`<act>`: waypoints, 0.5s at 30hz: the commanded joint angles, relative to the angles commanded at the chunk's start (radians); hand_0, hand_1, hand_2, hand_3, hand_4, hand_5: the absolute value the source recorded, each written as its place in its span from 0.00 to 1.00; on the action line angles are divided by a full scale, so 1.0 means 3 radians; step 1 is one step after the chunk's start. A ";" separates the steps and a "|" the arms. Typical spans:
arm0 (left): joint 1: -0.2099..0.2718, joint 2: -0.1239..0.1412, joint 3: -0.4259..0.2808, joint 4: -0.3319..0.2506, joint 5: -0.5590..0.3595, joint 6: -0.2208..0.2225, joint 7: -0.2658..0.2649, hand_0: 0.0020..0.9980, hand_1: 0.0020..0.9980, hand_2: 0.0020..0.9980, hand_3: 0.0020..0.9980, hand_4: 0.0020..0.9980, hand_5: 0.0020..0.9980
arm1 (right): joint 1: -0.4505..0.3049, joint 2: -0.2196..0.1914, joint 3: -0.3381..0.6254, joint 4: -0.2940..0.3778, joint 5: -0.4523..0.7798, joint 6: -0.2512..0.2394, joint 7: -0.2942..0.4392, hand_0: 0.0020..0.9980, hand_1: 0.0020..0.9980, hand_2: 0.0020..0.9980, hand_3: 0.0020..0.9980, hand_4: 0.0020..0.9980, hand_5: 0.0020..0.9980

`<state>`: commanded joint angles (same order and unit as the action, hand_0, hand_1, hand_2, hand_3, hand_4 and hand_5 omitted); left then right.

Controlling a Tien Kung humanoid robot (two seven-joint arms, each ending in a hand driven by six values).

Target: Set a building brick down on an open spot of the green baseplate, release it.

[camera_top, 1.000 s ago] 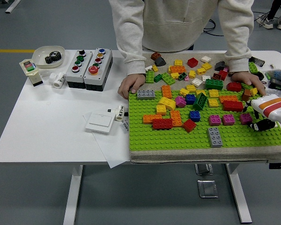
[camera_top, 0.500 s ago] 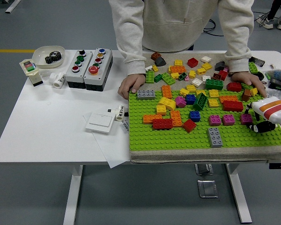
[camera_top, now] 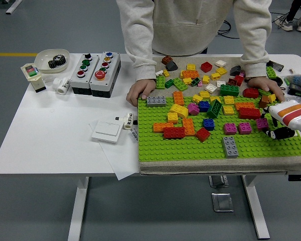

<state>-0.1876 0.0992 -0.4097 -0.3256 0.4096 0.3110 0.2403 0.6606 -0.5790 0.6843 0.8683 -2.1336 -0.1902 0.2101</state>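
Note:
The green baseplate (camera_top: 190,145) lies on the right half of the table, and many coloured bricks stand on its far half. My right hand (camera_top: 277,131), white with an orange stripe, comes in from the right edge over the plate's right side. A magenta brick (camera_top: 262,123) sits on the plate just left of the hand, right against it. I cannot tell whether the hand holds the brick. Two more magenta bricks (camera_top: 237,128) stand to its left. My left arm is out of view.
A person stands at the far side with one hand (camera_top: 140,92) on the plate's far left corner and the other (camera_top: 265,84) at its far right. Loose bricks (camera_top: 200,73) lie behind the plate. A grey brick (camera_top: 230,146) stands near the front. Button boxes (camera_top: 95,73) and a white switch (camera_top: 107,131) lie to the left.
My right hand drew back a little to the right, then came back up and to the left. The magenta brick beside it has barely shifted. The person's hands have not moved.

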 joint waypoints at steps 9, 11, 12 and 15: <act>0.0001 0.0000 0.0001 0.0004 -0.0007 0.0001 -0.0005 0.61 0.68 0.65 0.55 0.56 0.60 | -0.0128 -0.0146 0.0144 0.0347 0.0044 0.0014 0.0012 0.33 0.25 0.32 0.49 0.61 0.30; 0.0001 0.0001 -0.0004 0.0005 0.0002 -0.0002 -0.0004 0.61 0.68 0.65 0.55 0.56 0.60 | -0.0165 -0.0206 0.0156 0.0483 0.0080 0.0018 0.0018 0.33 0.25 0.32 0.49 0.60 0.30; 0.0002 0.0001 -0.0008 0.0005 0.0006 -0.0003 -0.0002 0.61 0.68 0.65 0.55 0.56 0.60 | -0.0181 -0.0237 0.0152 0.0569 0.0111 0.0024 0.0022 0.33 0.25 0.32 0.49 0.60 0.30; 0.0002 0.0002 -0.0011 0.0006 0.0018 -0.0007 0.0000 0.61 0.68 0.65 0.55 0.56 0.60 | -0.0217 -0.0306 0.0111 0.0794 0.0171 0.0043 0.0040 0.33 0.25 0.32 0.49 0.60 0.30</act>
<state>-0.1870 0.0997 -0.4132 -0.3239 0.4150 0.3090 0.2405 0.5956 -0.6707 0.7177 1.1064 -2.0824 -0.1773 0.2223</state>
